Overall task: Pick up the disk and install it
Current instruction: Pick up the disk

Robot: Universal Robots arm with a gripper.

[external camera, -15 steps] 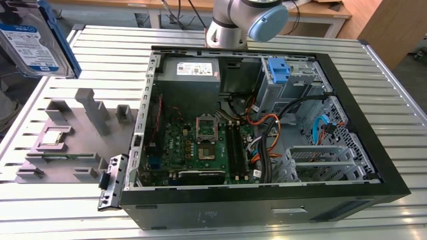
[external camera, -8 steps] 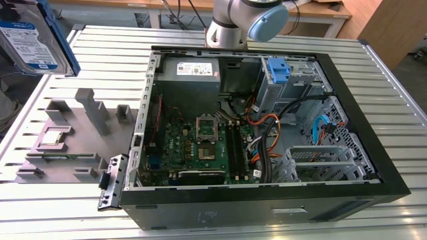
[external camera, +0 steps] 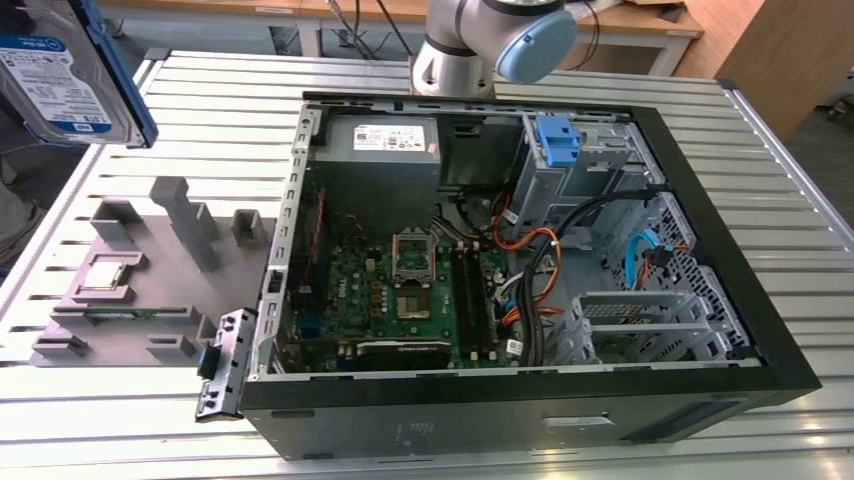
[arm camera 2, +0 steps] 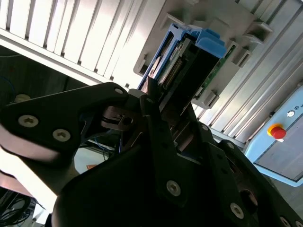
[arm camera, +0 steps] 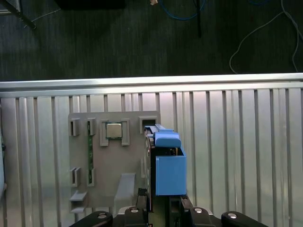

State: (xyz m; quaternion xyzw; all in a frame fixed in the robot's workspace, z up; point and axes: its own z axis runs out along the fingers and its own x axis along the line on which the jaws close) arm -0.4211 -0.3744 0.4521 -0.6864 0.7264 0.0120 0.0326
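Note:
The disk (external camera: 60, 70), a silver drive with a blue-and-white label in a bright blue carrier, hangs high at the exterior view's left, above the grey holder (external camera: 134, 290). In both wrist views my gripper (arm camera: 161, 210) is shut on the disk (arm camera: 168, 165), its black fingers (arm camera 2: 151, 109) clamping the disk's edge (arm camera 2: 189, 56). The disk is lifted clear of the grey holder (arm camera: 109, 161), which lies below it on the slatted table. The open computer case (external camera: 747, 300) lies toward the exterior view's right of the disk.
Inside the case are a grey power-supply box (external camera: 380, 135), a motherboard (external camera: 400, 290), cables, and a fixed blue bracket (external camera: 554, 140) on the drive cage. The arm's base (external camera: 461, 45) stands behind the case. A small chip (arm camera: 112, 130) sits in the holder. The table edge (arm camera: 151, 81) borders dark floor.

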